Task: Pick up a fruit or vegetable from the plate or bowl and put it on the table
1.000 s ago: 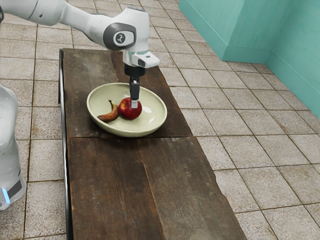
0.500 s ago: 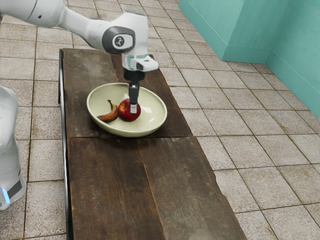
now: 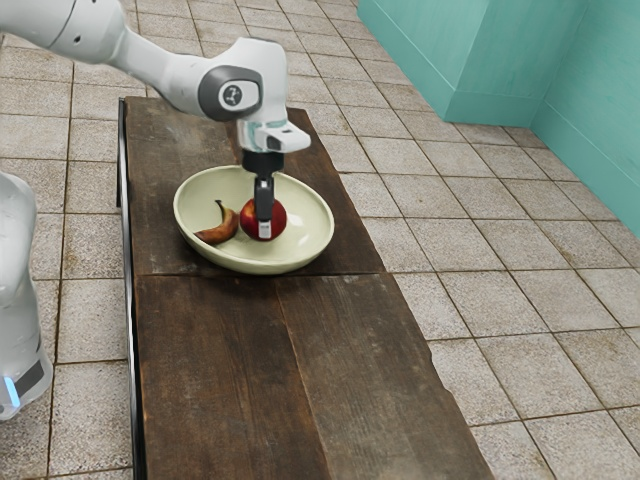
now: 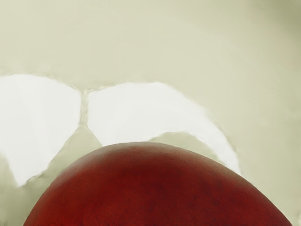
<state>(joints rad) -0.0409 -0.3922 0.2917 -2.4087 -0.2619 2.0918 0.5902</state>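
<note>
My gripper (image 3: 264, 222) is down at the red apple (image 3: 280, 220) inside the pale green bowl (image 3: 315, 220), covering part of the apple's near side. Whether it grips the apple cannot be made out. A brownish banana (image 3: 218, 232) lies beside the apple, toward the exterior view's left. In the wrist view the apple (image 4: 150, 188) is large and dark red at the lower edge, with the bowl's pale inner surface (image 4: 155, 42) behind it.
The bowl rests on a dark wooden table (image 3: 225, 370), whose long bare stretch runs toward the exterior view's bottom. A tiled floor (image 3: 500, 310) and teal walls (image 3: 500, 60) lie beyond.
My hand has moved down and slightly toward the exterior view's left. The apple shifted a little left, then slightly back right; bowl and banana stayed put.
</note>
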